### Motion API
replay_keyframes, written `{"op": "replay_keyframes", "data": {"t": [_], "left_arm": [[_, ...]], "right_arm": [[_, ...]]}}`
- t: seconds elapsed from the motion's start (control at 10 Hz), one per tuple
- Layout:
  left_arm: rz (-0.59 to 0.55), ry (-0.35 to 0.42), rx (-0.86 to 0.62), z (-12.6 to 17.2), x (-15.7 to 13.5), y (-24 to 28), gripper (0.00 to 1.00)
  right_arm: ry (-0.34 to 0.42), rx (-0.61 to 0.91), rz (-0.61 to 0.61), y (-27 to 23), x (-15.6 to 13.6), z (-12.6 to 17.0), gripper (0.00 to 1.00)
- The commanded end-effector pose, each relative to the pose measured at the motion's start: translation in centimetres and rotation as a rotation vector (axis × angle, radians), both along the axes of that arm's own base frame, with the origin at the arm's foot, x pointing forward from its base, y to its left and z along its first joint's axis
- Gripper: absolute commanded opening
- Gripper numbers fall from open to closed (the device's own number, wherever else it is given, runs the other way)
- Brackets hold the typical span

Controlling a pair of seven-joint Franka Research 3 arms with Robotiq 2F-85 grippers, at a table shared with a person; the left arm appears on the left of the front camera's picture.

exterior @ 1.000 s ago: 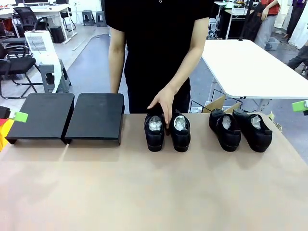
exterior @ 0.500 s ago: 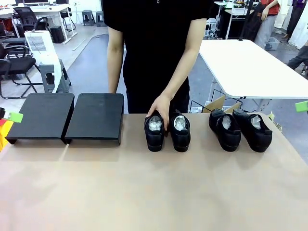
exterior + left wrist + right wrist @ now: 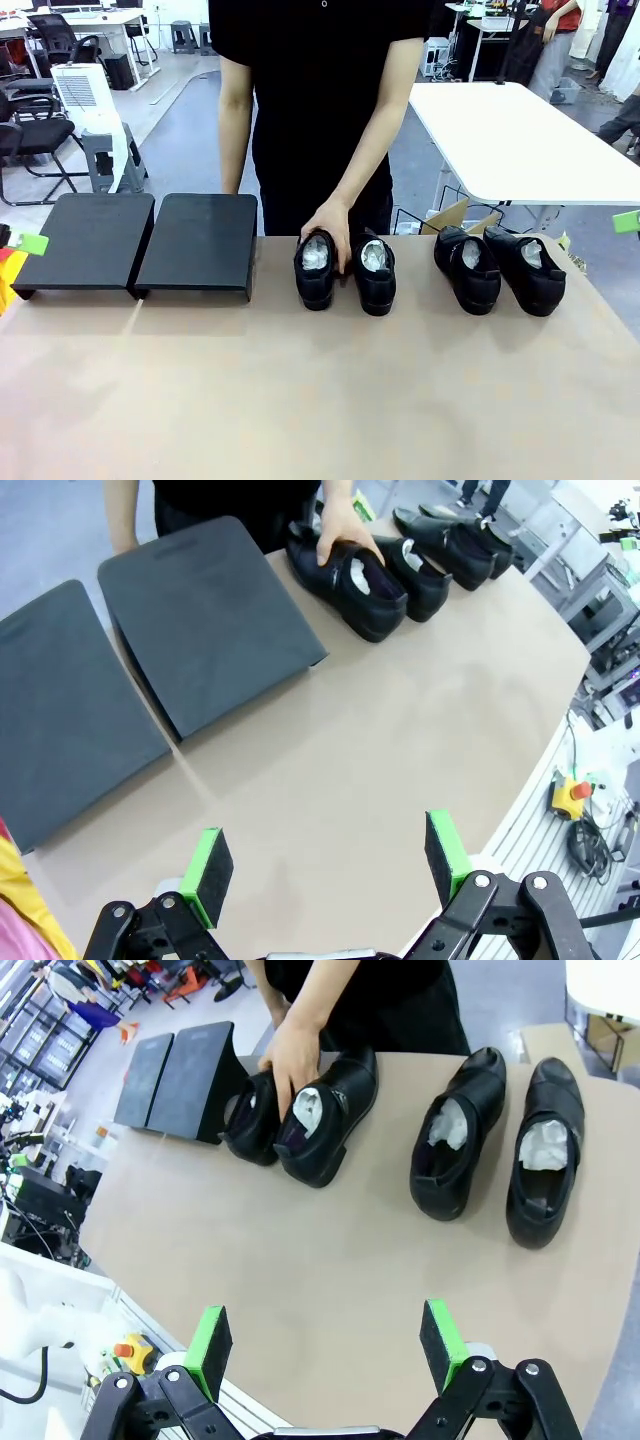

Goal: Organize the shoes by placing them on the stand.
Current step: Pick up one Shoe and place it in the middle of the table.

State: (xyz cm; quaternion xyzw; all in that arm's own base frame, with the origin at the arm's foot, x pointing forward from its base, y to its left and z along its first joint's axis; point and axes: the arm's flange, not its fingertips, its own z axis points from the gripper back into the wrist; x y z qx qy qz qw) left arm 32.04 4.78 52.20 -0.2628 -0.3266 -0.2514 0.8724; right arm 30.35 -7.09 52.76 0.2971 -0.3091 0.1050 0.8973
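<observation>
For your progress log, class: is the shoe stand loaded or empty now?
Empty. Both platforms of the stand are bare; all four shoes lie beside it, one under the person's hand.

Four glossy shoes (image 3: 375, 278) (paper-stuffed), black stand (image 3: 200, 242) alongside

Bright and even all round, lit from overhead. Soft, short shadows beneath the shoes (image 3: 376, 292) on the bench (image 3: 320, 400). Mild sheen on the black leather toes. Crisp focus across the front view. Little wide-angle bending at the edges of both wrist views.
</observation>
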Motion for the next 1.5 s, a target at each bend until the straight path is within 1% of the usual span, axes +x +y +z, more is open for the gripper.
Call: {"op": "replay_keyframes", "data": {"t": [0.0,0.1,0.2,0.3,0.4,0.5,0.6,0.7,0.8,0.9,1.0,1.2,1.3,1.4], "left_arm": [[-0.017,-0.014,-0.01,0.0,0.1,0.1,1.0],[-0.017,-0.014,-0.01,0.0,0.1,0.1,1.0],[-0.017,-0.014,-0.01,0.0,0.1,0.1,1.0],[-0.017,-0.014,-0.01,0.0,0.1,0.1,1.0],[-0.017,-0.014,-0.01,0.0,0.1,0.1,1.0],[-0.017,-0.014,-0.01,0.0,0.1,0.1,1.0],[-0.017,-0.014,-0.01,0.0,0.1,0.1,1.0],[-0.017,-0.014,-0.01,0.0,0.1,0.1,1.0],[-0.017,-0.014,-0.01,0.0,0.1,0.1,1.0],[-0.017,-0.014,-0.01,0.0,0.1,0.1,1.0],[-0.017,-0.014,-0.01,0.0,0.1,0.1,1.0],[-0.017,-0.014,-0.01,0.0,0.1,0.1,1.0],[-0.017,-0.014,-0.01,0.0,0.1,0.1,1.0],[-0.017,-0.014,-0.01,0.0,0.1,0.1,1.0]], "right_arm": [[0.007,-0.074,0.001,1.2,-0.3,1.1,1.0],[0.011,-0.122,-0.001,2.1,-0.4,1.9,1.0],[0.016,-0.178,-0.003,3.0,0.2,2.7,1.0],[0.03,-0.256,-0.02,4.1,1.6,3.3,1.0],[0.059,-0.323,-0.023,5.7,4.2,3.6,1.0],[0.069,-0.404,-0.044,7.6,6.2,3.8,1.0],[0.066,-0.517,-0.066,10.1,8.0,3.7,1.0],[0.096,-0.629,-0.108,12.3,10.3,2.5,1.0],[0.107,-0.709,-0.145,14.4,12.3,0.6,1.0],[0.135,-0.737,-0.17,15.5,13.7,-1.1,1.0],[0.17,-0.742,-0.193,15.9,15.1,-3.0,1.0],[0.263,-0.747,-0.237,16.0,18.0,-8.0,1.0],[0.293,-0.724,-0.228,16.5,18.8,-9.6,1.0],[0.324,-0.706,-0.22,17.0,19.3,-10.5,1.0]]}}
